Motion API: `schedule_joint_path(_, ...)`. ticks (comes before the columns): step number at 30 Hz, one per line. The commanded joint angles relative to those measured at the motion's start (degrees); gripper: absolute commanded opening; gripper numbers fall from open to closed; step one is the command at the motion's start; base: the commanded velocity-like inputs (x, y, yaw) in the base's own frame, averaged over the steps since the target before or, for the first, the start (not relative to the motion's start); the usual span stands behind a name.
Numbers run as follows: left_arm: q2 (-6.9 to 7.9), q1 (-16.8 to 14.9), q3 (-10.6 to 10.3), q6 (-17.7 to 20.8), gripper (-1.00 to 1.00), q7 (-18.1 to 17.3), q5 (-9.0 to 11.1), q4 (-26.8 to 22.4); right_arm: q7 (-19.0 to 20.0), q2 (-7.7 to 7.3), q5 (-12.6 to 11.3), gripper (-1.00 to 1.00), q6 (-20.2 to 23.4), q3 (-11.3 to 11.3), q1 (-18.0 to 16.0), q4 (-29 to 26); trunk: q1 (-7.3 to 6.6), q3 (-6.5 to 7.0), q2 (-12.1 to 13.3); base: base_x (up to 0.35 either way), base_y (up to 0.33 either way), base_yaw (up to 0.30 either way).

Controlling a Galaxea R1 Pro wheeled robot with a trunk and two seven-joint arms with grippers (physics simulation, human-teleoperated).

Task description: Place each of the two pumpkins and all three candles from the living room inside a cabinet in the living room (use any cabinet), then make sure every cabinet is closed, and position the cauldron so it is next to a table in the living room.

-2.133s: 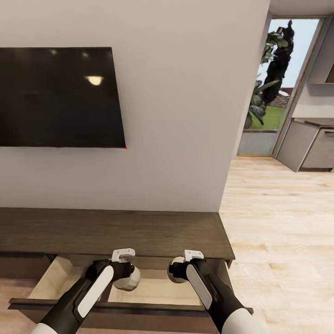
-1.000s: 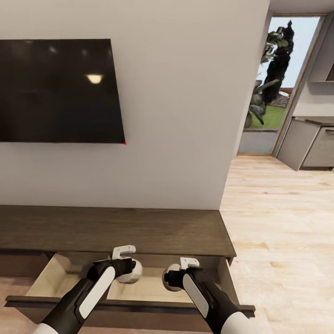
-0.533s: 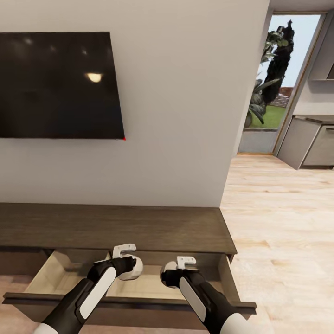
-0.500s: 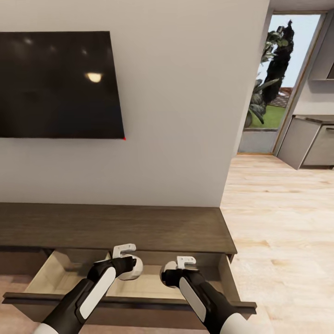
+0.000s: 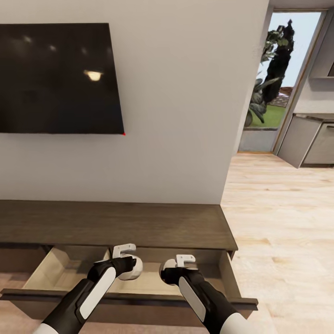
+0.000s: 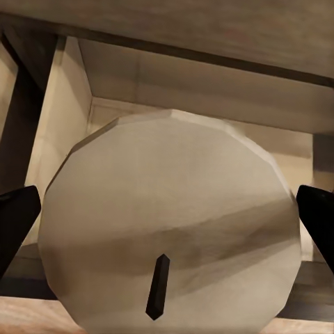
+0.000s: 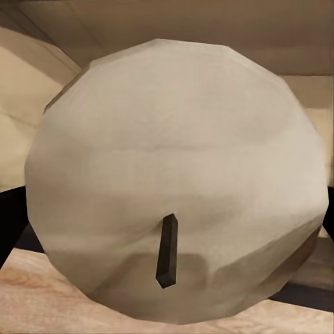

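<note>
I've got a candle in each gripper: left gripper (image 5: 126, 265) closed on a round candle (image 6: 170, 229), right gripper (image 5: 178, 269) closed on another candle (image 7: 177, 209), both over the cabinet's (image 5: 116, 225) open drawer (image 5: 46, 273). Since two seconds ago the right arm has shifted left, closer in. Release comes next, I reckon.

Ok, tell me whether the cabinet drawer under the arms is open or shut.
Open. The drawer is pulled out from the cabinet, its pale beige interior exposed and its dark front edge standing forward beneath both arms.
</note>
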Motion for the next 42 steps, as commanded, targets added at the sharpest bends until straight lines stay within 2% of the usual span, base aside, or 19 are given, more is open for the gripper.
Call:
schedule_joint_path(1, 0.07, -0.1, -0.2, 0.0, -1.00, 0.6, 0.6, -0.1, -0.6, 0.00, -0.5, -1.00, 0.1, 0.1, -0.1, -0.1, 0.22, -0.24, -0.4, 0.000, 0.000, 0.000)
schedule_joint_path(8, 0.08, -0.1, -0.2, 0.0, -1.00, 0.6, 0.5, -0.1, -0.6, 0.00, -0.5, -1.00, -0.1, 0.2, -0.1, -0.2, 1.76, -1.49, -3.3, 0.000, 0.000, 0.000)
schedule_joint_path(13, 0.07, -0.1, -0.2, -0.4, -1.00, 1.0, 0.4, -0.1, -0.6, 0.00, -0.5, -1.00, -1.8, 0.4, -0.1, -0.1, 2.86, -2.39, -5.3, 0.000, 0.000, 0.000)
schedule_joint_path(17, 0.07, -0.1, 0.0, -3.3, -1.00, 1.2, -1.8, 0.2, -0.6, 0.00, -0.5, -1.00, -2.3, 0.9, -0.1, -0.1, 3.73, -3.11, -6.9, 0.000, 0.000, 0.000)
schedule_joint_path(20, 0.00, 0.0, 0.0, -4.1, -1.00, 1.3, -3.5, 0.2, -0.6, 0.00, -0.5, -1.00, -2.4, 1.0, 0.0, -0.1, 4.39, -3.65, -8.1, 0.000, 0.000, 0.000)
schedule_joint_path(29, 0.03, 0.0, 0.0, -4.3, -1.00, 1.3, -4.1, 0.3, -0.6, 0.00, -0.5, -1.00, -3.3, 1.0, -0.1, 0.1, 6.37, -5.26, -11.7, 0.000, 0.000, 0.000)
schedule_joint_path(42, 0.07, 0.0, -1.8, -4.3, -1.00, 1.4, -4.2, 0.3, -0.6, 0.00, -0.5, -1.00, -3.8, 1.0, -0.1, 0.4, 6.37, -5.26, -11.7, 0.012, 0.000, 0.000)
